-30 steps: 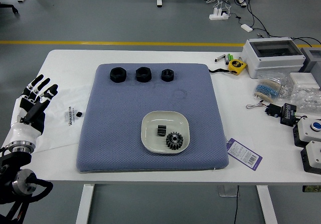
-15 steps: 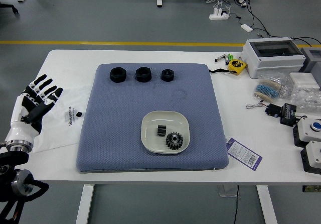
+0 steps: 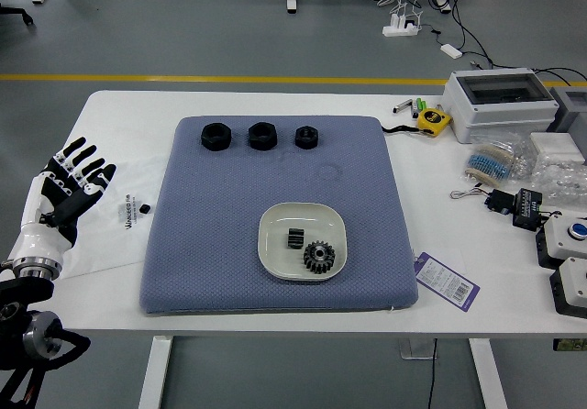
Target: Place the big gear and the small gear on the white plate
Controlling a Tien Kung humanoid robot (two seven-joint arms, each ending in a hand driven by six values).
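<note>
My left hand (image 3: 90, 172) is over the table's left side, well left of the blue mat, its fingers spread and holding nothing. The white plate (image 3: 274, 265) lies on the mat's lower middle. Inside it are the big gear (image 3: 319, 257), toothed and dark, towards the lower right, and the small gear (image 3: 295, 238), a narrow black piece just up and left of it. The right hand is out of view.
Three black round parts (image 3: 262, 136) stand in a row along the far part of the blue mat (image 3: 211, 207). A purple-edged label (image 3: 447, 281) lies right of it. A tape measure (image 3: 433, 121), a grey-white box (image 3: 500, 102) and bagged parts fill the right side.
Compared with a second ago, my left hand has shifted slightly to the right and its fingers have fanned out. The plate and both gears stay where they were.
</note>
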